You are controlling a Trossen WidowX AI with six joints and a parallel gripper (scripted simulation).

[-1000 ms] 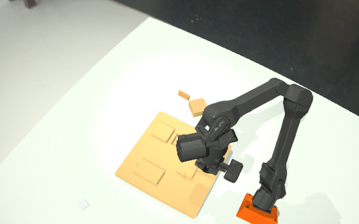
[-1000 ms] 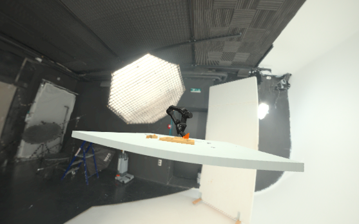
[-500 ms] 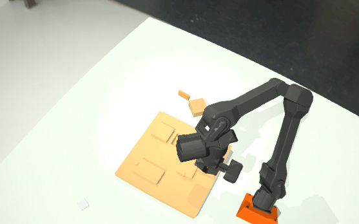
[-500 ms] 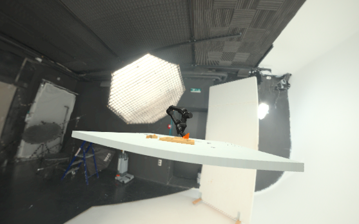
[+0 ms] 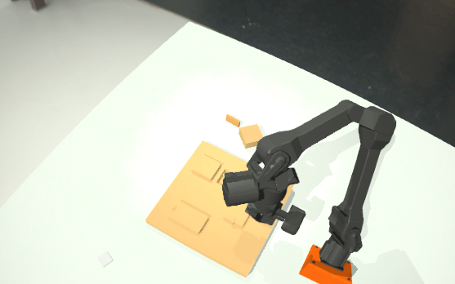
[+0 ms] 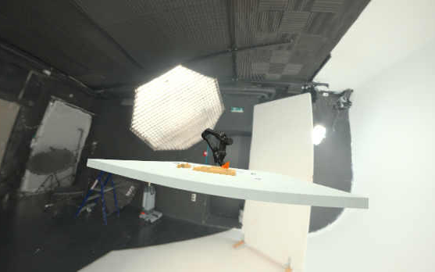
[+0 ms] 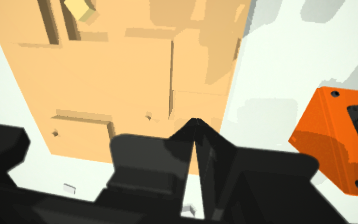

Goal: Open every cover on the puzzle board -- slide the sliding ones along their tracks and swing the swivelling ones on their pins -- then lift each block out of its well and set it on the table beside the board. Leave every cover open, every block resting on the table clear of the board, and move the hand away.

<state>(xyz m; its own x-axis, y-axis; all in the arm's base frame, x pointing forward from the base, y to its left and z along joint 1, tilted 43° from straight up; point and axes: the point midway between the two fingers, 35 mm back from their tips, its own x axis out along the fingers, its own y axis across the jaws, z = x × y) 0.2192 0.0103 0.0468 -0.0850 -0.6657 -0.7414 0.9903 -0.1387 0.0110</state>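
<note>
The tan puzzle board [image 5: 216, 250] [image 6: 214, 170] [image 7: 95, 85] lies flat on the table. A raised rectangular piece [image 5: 188, 218] [image 7: 82, 139] sits on it with a small knob near one corner. Another raised piece [image 5: 207, 168] is at its upper left in the top view. A pale yellow block [image 7: 80, 9] shows on the board beside dark slots in the wrist view. A square tan block [image 5: 250, 136] and a small orange bar [image 5: 233, 120] rest on the table, clear of the board. My gripper [image 7: 195, 122] is shut and empty above the board. The arm hides part of the board in the top view.
The orange arm base [image 5: 327, 270] [image 7: 325, 131] stands off the board's right side. A small white tile [image 5: 105, 259] [image 7: 69, 188] lies on the table beyond the board's lower-left side in the top view. The arm [image 5: 322, 124] arches over the table from the base.
</note>
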